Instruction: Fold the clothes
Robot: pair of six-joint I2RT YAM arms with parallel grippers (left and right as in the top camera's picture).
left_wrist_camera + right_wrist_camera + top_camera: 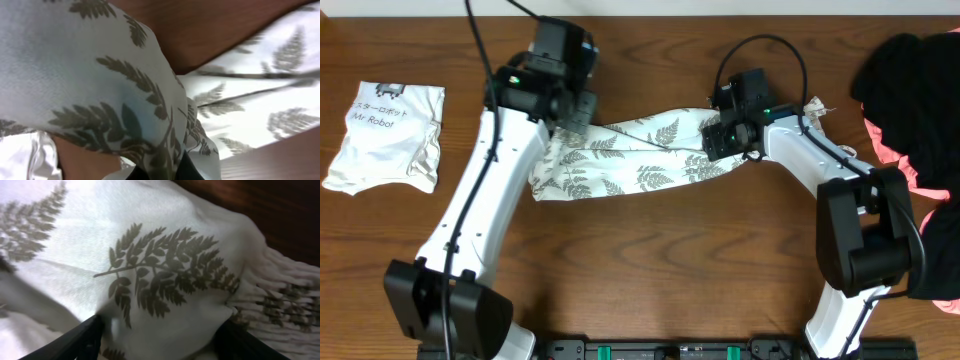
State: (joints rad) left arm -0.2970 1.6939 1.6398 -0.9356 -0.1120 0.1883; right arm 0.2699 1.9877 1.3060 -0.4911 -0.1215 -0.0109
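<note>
The fern-print clothes [630,160] lie bunched in a long band across the middle of the table [670,280]. The left gripper [570,118] pinches its left end tight; the right gripper [725,140] straddles the middle, fingers [82,340] spread wide around the cloth. The white shirt [388,135] lies far left.

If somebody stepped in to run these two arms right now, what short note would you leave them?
Left gripper: shut on the fern-print garment, pinching its upper left end.
Right gripper: fingers spread wide with the garment's middle bunched between them; whether it is truly held is unclear.
Garment: stretched between both arms across the middle of the wooden table, rumpled.
Done: only the left end reached.
Left: no neat fold shows yet, so all the folding.
</note>
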